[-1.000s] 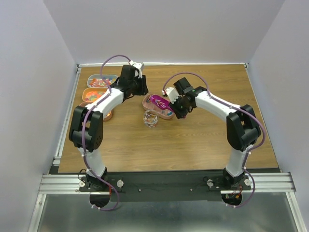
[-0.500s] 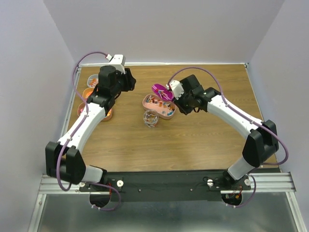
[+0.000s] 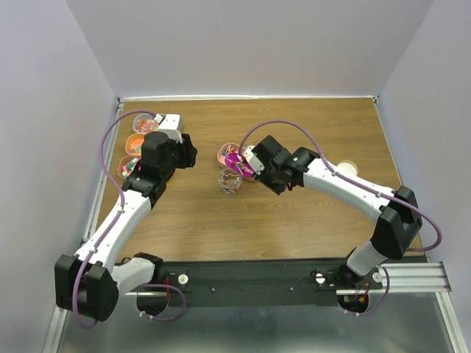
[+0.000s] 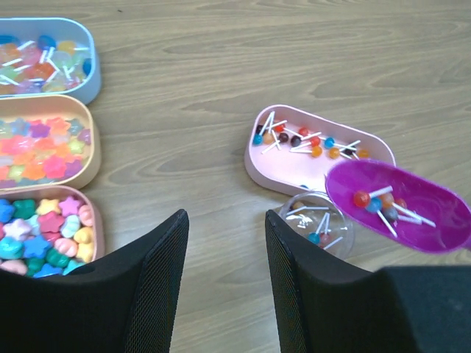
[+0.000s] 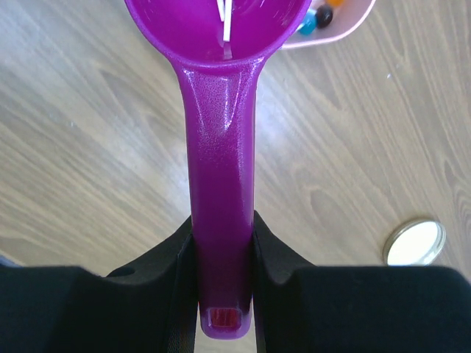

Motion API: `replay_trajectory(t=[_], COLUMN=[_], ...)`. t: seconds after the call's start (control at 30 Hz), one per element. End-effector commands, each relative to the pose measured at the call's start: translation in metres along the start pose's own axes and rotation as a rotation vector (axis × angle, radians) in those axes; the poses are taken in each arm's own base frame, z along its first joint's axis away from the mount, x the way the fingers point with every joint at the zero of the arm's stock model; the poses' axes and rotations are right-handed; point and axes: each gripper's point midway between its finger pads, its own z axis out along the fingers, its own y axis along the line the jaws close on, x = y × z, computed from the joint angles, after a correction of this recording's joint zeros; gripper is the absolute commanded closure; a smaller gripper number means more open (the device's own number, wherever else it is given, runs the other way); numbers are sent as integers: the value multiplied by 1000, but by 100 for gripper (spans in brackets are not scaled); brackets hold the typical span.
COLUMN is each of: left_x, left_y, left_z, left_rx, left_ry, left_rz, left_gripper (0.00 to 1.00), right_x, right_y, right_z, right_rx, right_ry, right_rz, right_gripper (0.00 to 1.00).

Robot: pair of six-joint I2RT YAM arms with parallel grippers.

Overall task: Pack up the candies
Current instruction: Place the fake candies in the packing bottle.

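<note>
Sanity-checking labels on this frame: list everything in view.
blue tray: one, pale blue, far left of table
peach tray: one, peach, just nearer than blue tray
pink tray: one, pink, nearest of the three
candies: many, multicoloured, filling those three trays
oval tray: one, pink, table centre
lollipops: many, mixed colours, in oval tray, cup and scoop
cup: one, clear, beside oval tray
scoop: one, magenta, held over oval tray's edge
lid: one, cream, table right side
table: one, brown wood
left hand: black, open, empty
right hand: black, shut on scoop handle
</note>
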Motion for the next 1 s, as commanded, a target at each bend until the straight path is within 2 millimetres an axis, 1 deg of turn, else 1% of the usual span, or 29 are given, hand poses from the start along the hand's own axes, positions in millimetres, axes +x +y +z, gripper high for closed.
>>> replay_trajectory(t=[0.0, 0.13, 0.17, 0.3, 0.43, 0.53, 0.57, 0.7, 0.77, 0.9, 0.97], left_x=[-11, -15, -16, -21, -26, -26, -25, -26, -26, -26, -26], left_y=[20, 29, 32, 43, 49, 51, 53, 53, 53, 54, 54], left_z=[-13, -16, -16, -25, -30, -30, -30, -30, -29, -29, -29], left_rx=[-113, -150, -163, -204, -227, -232, -235, -229, -227, -222, -220], left_ry=[-85, -109, -110, -144, -165, -167, -165, -163, -165, -165, -165], left_rz=[9, -4, -5, -20, -23, -20, -21, -24, -25, -26, -27], left_gripper=[46, 46, 46, 46, 46, 46, 46, 46, 46, 46, 46], right_x=[8, 19, 21, 23, 20, 18, 13, 8, 11, 4, 5], right_y=[4, 7, 4, 4, 1, 0, 1, 3, 3, 3, 2], right_z=[-15, -17, -17, -20, -24, -23, -25, -25, -24, -25, -26], right_rx=[78, 110, 135, 182, 235, 272, 276, 315, 334, 370, 391], right_ry=[71, 146, 164, 210, 251, 279, 269, 277, 310, 311, 328], right_rz=[-25, -58, -65, -105, -153, -188, -194, -244, -270, -307, -327], right_gripper=[99, 99, 99, 99, 99, 99, 99, 99, 99, 99, 99])
